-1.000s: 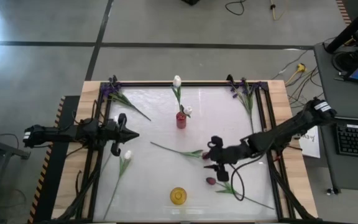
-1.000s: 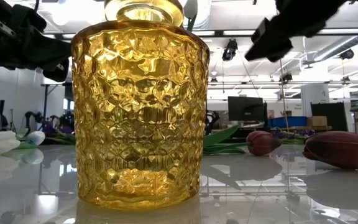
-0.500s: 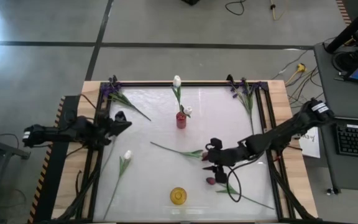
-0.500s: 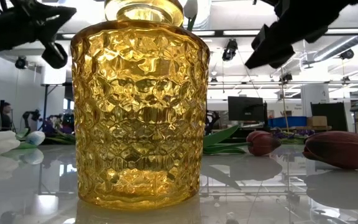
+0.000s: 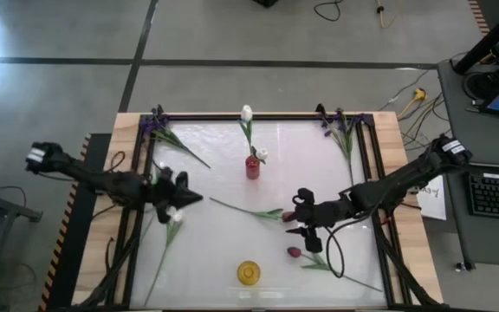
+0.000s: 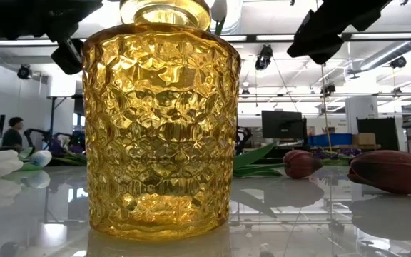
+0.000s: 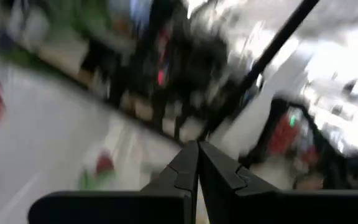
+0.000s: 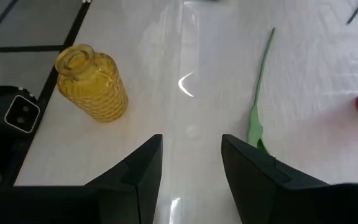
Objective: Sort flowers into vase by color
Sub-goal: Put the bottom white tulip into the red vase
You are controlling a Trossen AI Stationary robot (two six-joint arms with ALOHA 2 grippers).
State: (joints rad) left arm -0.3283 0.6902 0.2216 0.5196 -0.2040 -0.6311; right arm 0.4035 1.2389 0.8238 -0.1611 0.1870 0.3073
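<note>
Right tool: partly open and empty, hanging above the table between two dark red tulips.
Near red tulip: lies just beside the right tool on its far side, stem running off toward the left arm.
Second red tulip: just on the tool's near side, stem trailing toward the table corner.
Left tool: clenched shut and empty, right over the white tulip.
Yellow vase: empty, near the right tool.
Red vase: already holds white tulips.
Advice: the right tool likely does best lowering squarely onto one stem just behind the bud, fingers straddling it, before closing.
</note>
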